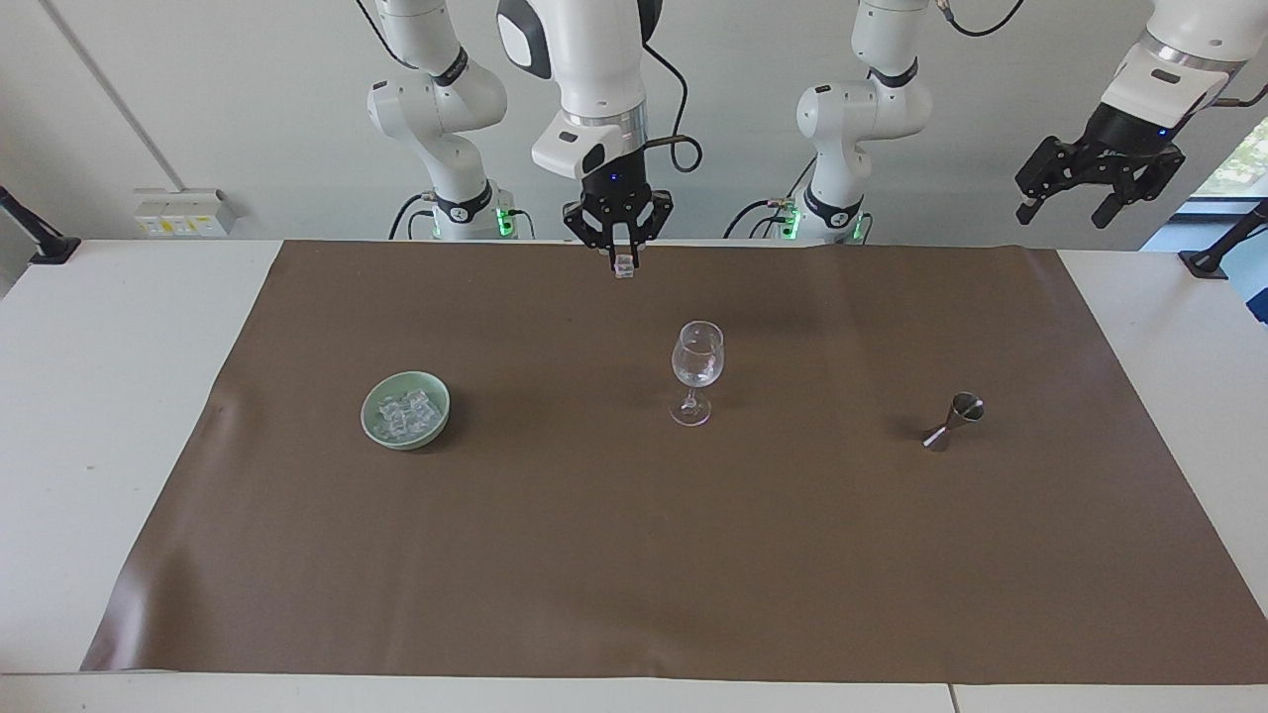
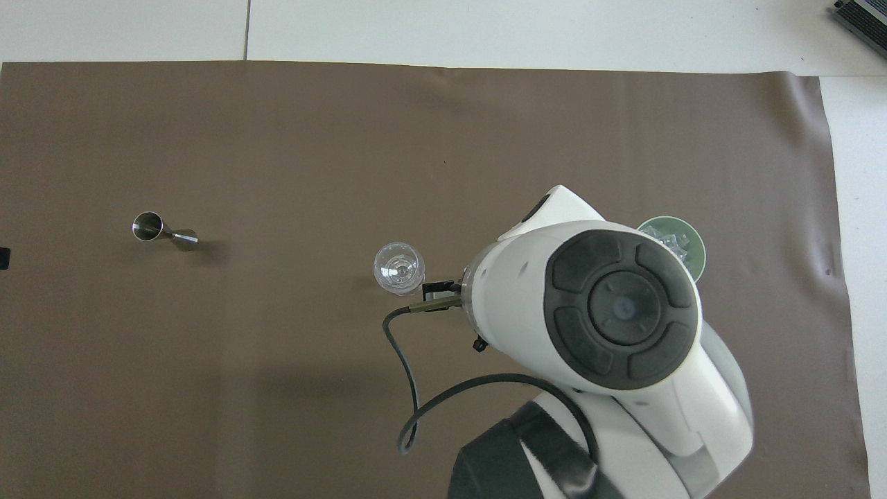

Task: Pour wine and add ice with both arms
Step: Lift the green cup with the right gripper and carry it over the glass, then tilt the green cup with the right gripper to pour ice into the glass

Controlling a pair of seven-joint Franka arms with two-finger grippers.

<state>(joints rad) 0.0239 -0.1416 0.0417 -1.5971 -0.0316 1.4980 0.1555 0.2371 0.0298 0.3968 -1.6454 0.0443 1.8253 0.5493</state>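
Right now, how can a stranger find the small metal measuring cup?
Start at the brown mat on the table. The measuring cup stands at the left arm's end, well apart from the wine glass. It alone is shiny metal, hourglass-shaped.
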